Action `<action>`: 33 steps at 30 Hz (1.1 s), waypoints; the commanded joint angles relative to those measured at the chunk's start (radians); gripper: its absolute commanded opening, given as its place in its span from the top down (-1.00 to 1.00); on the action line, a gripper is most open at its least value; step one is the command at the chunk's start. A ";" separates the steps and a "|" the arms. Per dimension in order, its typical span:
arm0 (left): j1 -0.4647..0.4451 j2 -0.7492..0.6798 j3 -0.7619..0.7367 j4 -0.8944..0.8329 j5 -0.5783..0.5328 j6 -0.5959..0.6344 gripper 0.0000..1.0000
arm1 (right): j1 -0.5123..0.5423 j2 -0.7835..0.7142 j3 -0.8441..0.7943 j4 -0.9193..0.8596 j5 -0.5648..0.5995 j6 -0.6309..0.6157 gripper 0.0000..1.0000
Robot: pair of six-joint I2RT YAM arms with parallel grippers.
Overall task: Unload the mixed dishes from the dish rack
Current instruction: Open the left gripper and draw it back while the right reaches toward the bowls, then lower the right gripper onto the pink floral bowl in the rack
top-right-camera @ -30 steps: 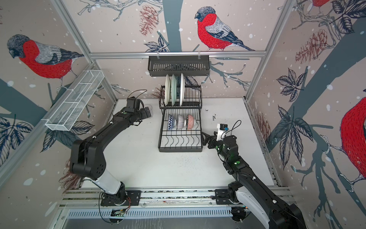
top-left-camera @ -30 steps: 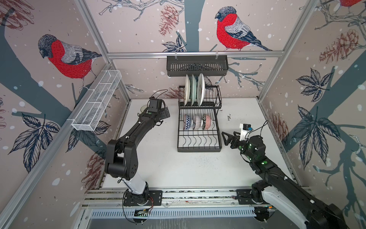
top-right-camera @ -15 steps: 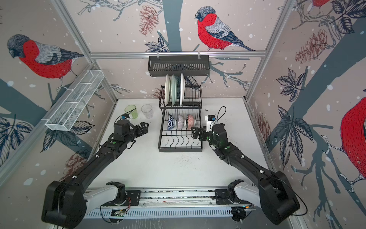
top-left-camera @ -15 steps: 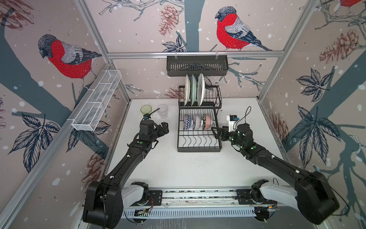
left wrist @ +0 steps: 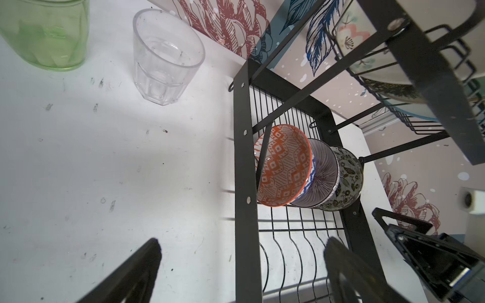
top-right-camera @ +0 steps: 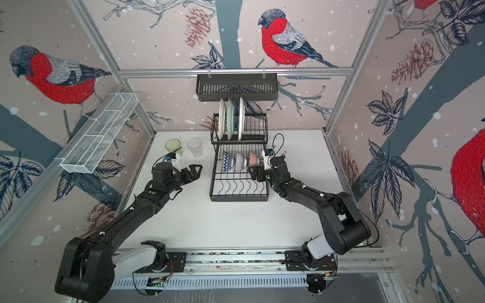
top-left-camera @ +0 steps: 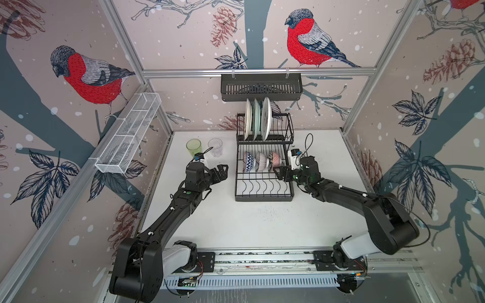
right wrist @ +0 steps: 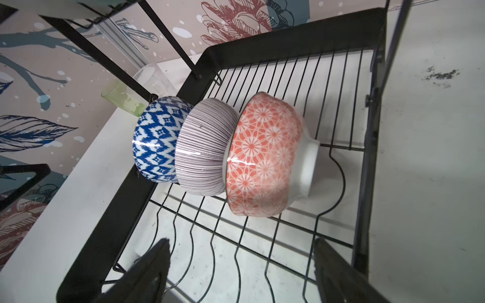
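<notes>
tumblers (top-left-camera: 193,147) sitting on surface (top-left-camera: 236,223) | bowls (top-left-camera: 262,162), plates (top-left-camera: 256,119) waiting in dish rack (top-left-camera: 263,195) | left pincer (top-left-camera: 224,171), right pincer (top-left-camera: 278,174) gaping, empty

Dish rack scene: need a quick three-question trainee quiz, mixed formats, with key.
1. True or false: the green tumbler and the clear tumbler stand on the table, outside the dish rack.
2. How many bowls sit on the rack's lower tier? A two, B three, C four.
3. Which arm's jaws reach over that tier, beside the orange floral bowl?
Key: 1 true; 2 B; 3 right arm.
</notes>
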 commanded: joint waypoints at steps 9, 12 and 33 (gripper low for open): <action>-0.045 -0.036 -0.024 0.068 0.003 0.032 -0.94 | 0.000 0.098 0.064 0.065 0.037 -0.032 -0.67; -0.054 -0.036 -0.028 0.071 -0.004 0.035 -0.94 | 0.009 0.128 0.094 0.050 0.055 -0.049 -0.63; -0.066 -0.002 -0.034 0.085 0.024 0.040 -0.94 | 0.013 0.231 0.170 0.036 0.132 -0.088 -0.59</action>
